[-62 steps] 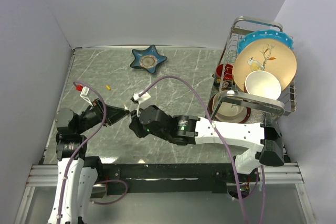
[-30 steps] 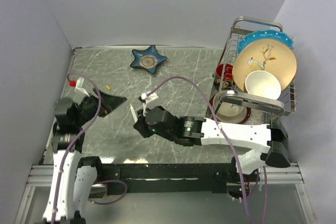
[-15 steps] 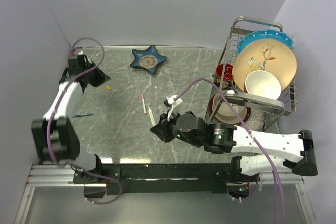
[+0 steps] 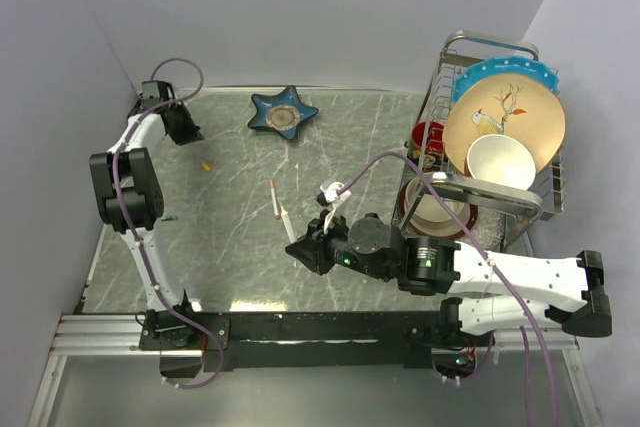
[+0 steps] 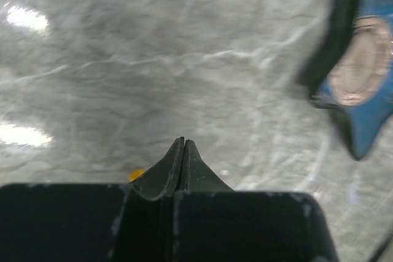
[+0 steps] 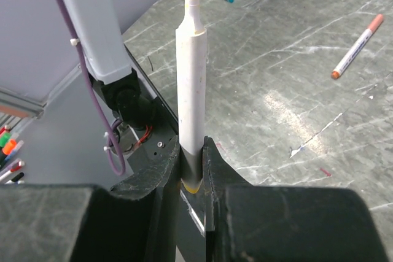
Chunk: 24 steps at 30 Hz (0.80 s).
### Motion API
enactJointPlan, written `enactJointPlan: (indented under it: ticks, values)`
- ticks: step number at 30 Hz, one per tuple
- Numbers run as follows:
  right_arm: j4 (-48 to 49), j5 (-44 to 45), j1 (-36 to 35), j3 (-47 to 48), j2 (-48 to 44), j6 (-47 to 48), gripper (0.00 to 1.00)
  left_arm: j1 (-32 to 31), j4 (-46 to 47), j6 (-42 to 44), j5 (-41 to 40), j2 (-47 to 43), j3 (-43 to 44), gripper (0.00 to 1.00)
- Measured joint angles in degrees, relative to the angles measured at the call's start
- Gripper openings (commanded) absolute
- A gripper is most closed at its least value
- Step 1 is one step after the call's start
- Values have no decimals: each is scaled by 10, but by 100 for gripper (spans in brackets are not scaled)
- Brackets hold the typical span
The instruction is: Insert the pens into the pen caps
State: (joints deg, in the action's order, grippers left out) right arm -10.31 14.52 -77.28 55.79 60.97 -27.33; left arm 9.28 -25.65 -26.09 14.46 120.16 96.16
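Observation:
My right gripper (image 6: 192, 145) is shut on the lower end of a white pen (image 6: 190, 90) that stands upright with its yellow tip bare. From above, this gripper (image 4: 300, 247) is at mid-table with the pen (image 4: 288, 222) sticking out. A second white pen (image 4: 274, 199) lies on the table just beyond it. That lying pen (image 6: 358, 46) is orange at both ends, and the longer end looks like the red-orange cap. The yellow cap (image 4: 206, 165) lies alone at the back left. My left gripper (image 4: 185, 132) hovers beyond it, shut and empty. Its tips (image 5: 183, 142) meet, and the yellow cap (image 5: 136, 174) peeks out beside them.
A blue star-shaped dish (image 4: 283, 113) sits at the back centre and also shows in the left wrist view as the dish (image 5: 362, 84). A dish rack (image 4: 500, 137) with plates and bowls fills the right side. A small blue stick (image 4: 170, 217) lies near the left edge.
The left arm swung from the front left to the far back-left corner and its gripper shut. The orange-ended pen now lies on the table. The right gripper drew back rightwards with the yellow-tipped pen.

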Motion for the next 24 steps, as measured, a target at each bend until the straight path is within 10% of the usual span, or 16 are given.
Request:
enactJointPlan:
  ticks: [24]
  values:
    - [11, -5, 0, -30, -24, 11, 0, -3, -28, 31, -39, 50, -14, 1]
